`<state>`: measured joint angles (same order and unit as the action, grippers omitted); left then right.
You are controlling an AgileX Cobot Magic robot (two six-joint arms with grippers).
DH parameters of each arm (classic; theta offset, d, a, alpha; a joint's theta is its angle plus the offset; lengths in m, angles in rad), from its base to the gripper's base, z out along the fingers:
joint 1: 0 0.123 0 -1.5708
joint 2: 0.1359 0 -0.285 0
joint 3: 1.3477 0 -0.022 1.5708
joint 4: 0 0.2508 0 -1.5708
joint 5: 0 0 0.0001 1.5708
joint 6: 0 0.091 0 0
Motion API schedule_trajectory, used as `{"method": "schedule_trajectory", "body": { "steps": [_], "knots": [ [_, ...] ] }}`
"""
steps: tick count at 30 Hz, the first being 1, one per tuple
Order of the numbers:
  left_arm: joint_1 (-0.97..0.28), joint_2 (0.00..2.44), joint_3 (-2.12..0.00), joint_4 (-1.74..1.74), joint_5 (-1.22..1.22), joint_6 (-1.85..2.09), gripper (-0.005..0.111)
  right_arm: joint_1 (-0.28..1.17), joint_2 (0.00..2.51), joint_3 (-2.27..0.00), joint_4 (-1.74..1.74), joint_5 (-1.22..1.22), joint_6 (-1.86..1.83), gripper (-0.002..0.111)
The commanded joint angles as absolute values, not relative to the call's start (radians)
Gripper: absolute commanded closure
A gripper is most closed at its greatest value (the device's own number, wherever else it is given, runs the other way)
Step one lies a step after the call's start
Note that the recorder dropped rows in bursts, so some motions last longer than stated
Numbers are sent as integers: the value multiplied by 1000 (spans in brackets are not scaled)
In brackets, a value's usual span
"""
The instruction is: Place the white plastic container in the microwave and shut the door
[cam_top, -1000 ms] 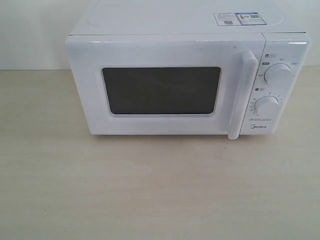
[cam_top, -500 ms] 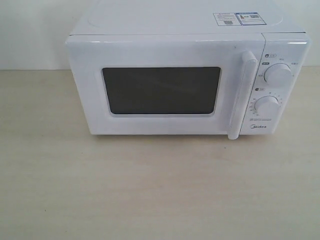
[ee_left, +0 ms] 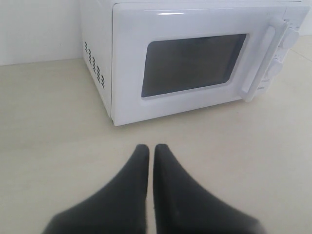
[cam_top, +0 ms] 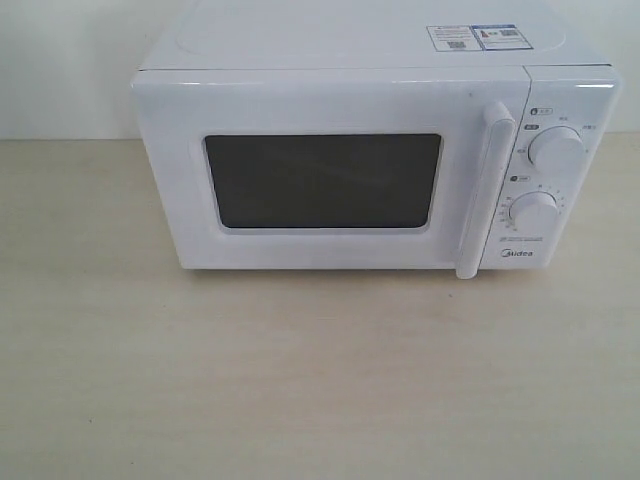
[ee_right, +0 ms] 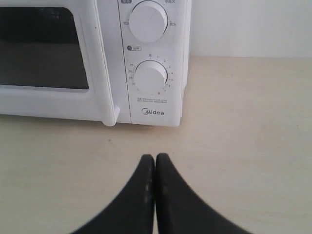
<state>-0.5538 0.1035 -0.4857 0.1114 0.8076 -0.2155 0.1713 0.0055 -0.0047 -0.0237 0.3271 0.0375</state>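
Observation:
The white microwave [cam_top: 370, 90] stands at the back of the table. Its door [cam_top: 322, 180] with the dark window is closed, and the bar handle [cam_top: 483, 190] runs down its right side. Neither arm shows in the exterior view. In the left wrist view my left gripper [ee_left: 151, 148] is shut and empty, hovering over the table well in front of the microwave [ee_left: 126, 58]. In the right wrist view my right gripper [ee_right: 155, 158] is shut and empty, well in front of the microwave. The white plastic container is out of view.
Two round knobs [cam_top: 556, 148] [cam_top: 534, 214] sit on the microwave's right panel. Stickers [cam_top: 477, 37] lie on its top. The light wooden table [cam_top: 300, 380] stretches in front, and a white wall [cam_top: 60, 60] stands behind.

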Motion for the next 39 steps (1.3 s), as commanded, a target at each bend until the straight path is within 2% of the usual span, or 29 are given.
{"method": "schedule_trajectory", "body": {
  "steps": [1,7,17,39],
  "knots": [
    [-557,97,-481,116,804,-217,102,168,0,0,-27,326,35,109],
    [-557,97,-481,116,804,-217,102,157,0,0,-33,328,10,109],
    [-557,97,-481,116,804,-217,102,-50,0,0,-35,328,6,109],
    [-557,97,-481,116,804,-217,102,-50,0,0,-35,337,-8,109]
  ]
}}
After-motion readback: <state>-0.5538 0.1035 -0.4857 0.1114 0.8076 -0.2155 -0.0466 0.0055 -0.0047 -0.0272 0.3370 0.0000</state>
